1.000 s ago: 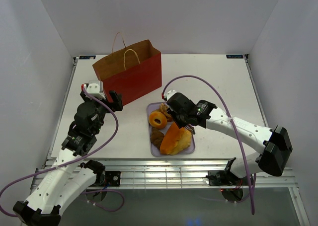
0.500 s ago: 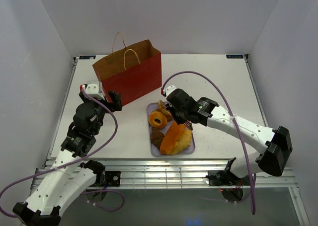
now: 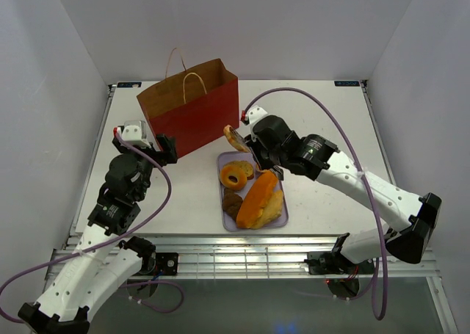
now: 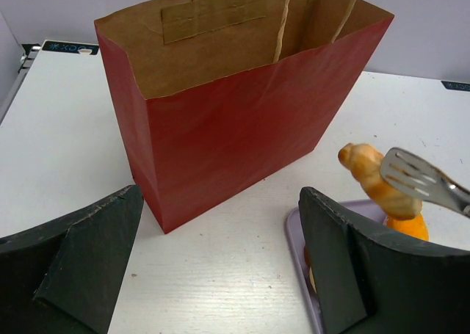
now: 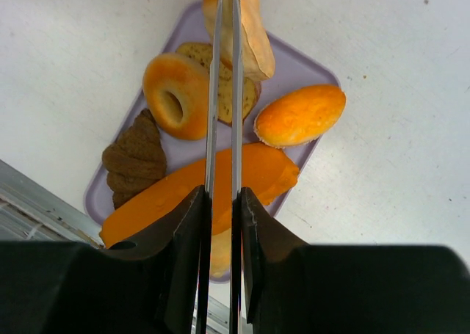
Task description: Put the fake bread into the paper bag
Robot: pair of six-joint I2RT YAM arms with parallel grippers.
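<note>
The red paper bag [image 3: 192, 114] stands upright and open at the back left, its kraft inside showing [image 4: 242, 121]. My right gripper [image 3: 261, 154] [image 5: 222, 202] is shut on metal tongs [image 5: 224, 92]. The tongs pinch a tan piece of fake bread [image 3: 233, 137] [image 4: 371, 176] [image 5: 253, 33], held in the air beside the bag's right end and above the tray's far edge. Other fake bread lies on the lavender tray [image 5: 312, 71]: a ring doughnut [image 5: 176, 95], an orange bun [image 5: 299, 115], a dark brown twist [image 5: 134, 158] and a long orange loaf [image 3: 258, 202]. My left gripper [image 3: 150, 144] [image 4: 220, 268] is open, in front of the bag's near left corner.
The tray [image 3: 281, 215] lies near the table's front edge, between the two arms. White walls close in the table on the left, right and back. The right arm's purple cable [image 3: 323, 139] arcs over the table's right half.
My right gripper has lifted the tongs with the tan bread piece off the tray and carried them up and left toward the bag. The left arm has hardly moved.
</note>
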